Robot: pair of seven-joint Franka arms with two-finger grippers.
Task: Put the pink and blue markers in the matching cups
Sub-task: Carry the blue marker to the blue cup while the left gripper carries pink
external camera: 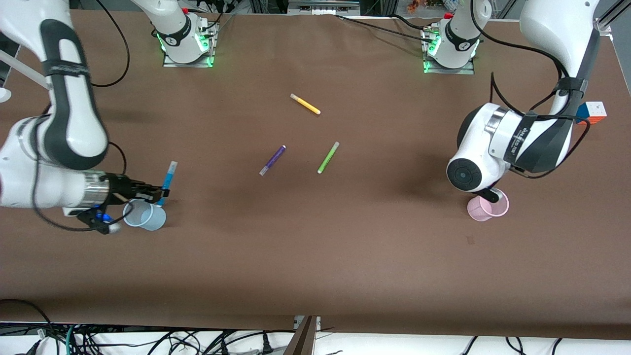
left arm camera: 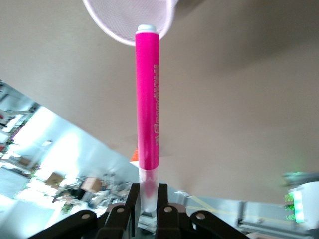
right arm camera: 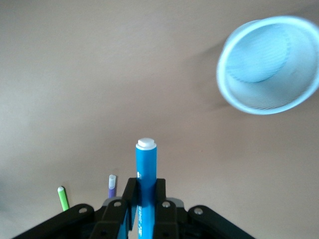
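My right gripper [external camera: 158, 190] is shut on the blue marker [external camera: 169, 176] and holds it at a slant over the table, just beside the pale blue cup [external camera: 145, 215]. In the right wrist view the blue marker [right arm camera: 146, 167] stands up in the picture between the fingers, with the blue cup [right arm camera: 269, 64] off to one side. My left gripper [external camera: 493, 196] hangs over the pale pink cup [external camera: 488, 208]. In the left wrist view the gripper [left arm camera: 148, 201] is shut on the pink marker [left arm camera: 148, 99] at its pale cap, and the marker's end lies at the pink cup's rim [left arm camera: 124, 22].
A yellow pen [external camera: 305, 104], a purple pen [external camera: 272, 160] and a lime-green pen [external camera: 328, 157] lie in the middle of the brown table. A colour cube [external camera: 591, 112] sits at the left arm's end of the table.
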